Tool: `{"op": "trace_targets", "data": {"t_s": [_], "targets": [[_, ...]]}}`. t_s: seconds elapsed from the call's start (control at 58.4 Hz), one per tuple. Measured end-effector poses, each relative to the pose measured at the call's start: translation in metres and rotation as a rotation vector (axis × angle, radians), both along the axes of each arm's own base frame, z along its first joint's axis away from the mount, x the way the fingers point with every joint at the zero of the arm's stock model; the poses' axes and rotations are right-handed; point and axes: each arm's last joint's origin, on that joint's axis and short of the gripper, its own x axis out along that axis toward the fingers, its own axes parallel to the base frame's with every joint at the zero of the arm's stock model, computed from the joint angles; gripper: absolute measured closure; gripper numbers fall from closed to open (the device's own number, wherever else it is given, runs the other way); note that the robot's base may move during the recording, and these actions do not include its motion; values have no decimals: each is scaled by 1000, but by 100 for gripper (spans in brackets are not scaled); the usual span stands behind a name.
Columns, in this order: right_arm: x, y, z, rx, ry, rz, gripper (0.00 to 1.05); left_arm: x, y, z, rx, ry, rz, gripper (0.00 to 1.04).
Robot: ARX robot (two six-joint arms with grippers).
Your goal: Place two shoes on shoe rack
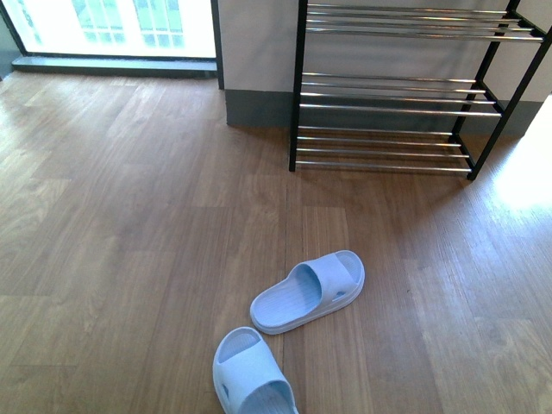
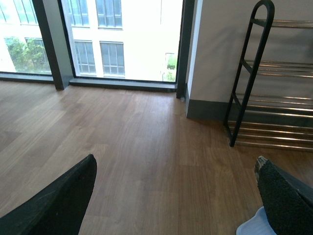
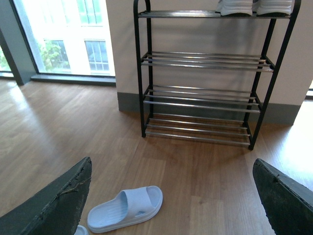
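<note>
- Both claws gape wide and grip nothing: left claw point(image 2: 175, 164), right claw point(image 3: 172, 165).
- Two pale blue sandals point(image 1: 309, 291) lie on the floor point(image 1: 129, 216), apart from the shoe rack point(image 1: 388, 109).

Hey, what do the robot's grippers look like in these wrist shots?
The left gripper and right gripper look alike: broad, black, wedge-shaped fingers tapering toward the tips, with rough, grainy surfaces. No cables or markings show.

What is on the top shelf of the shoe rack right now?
Two white shoe soles rest side by side on the top shelf of the shoe rack, seen from the right wrist. Their uppers are cut off by the picture's edge.
</note>
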Motion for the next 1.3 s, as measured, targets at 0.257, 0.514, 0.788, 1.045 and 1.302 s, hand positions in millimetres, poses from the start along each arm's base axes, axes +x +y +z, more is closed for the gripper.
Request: {"op": "trace_targets", "data": {"t_s": [0.257, 0.514, 0.788, 1.045, 1.302], "targets": [[0, 0, 0, 0, 0, -6, 9, 0, 0, 0, 0, 0, 0, 9], [38, -11, -1, -42, 194, -251, 9, 0, 0, 0, 0, 0, 0, 9], [142, -32, -67, -234, 533, -98, 9, 0, 0, 0, 0, 0, 0, 9], [183, -15, -206, -480, 796, 129, 9, 0, 0, 0, 0, 0, 0, 9], [184, 0, -267, -511, 924, 304, 9, 0, 0, 0, 0, 0, 0, 9]]}}
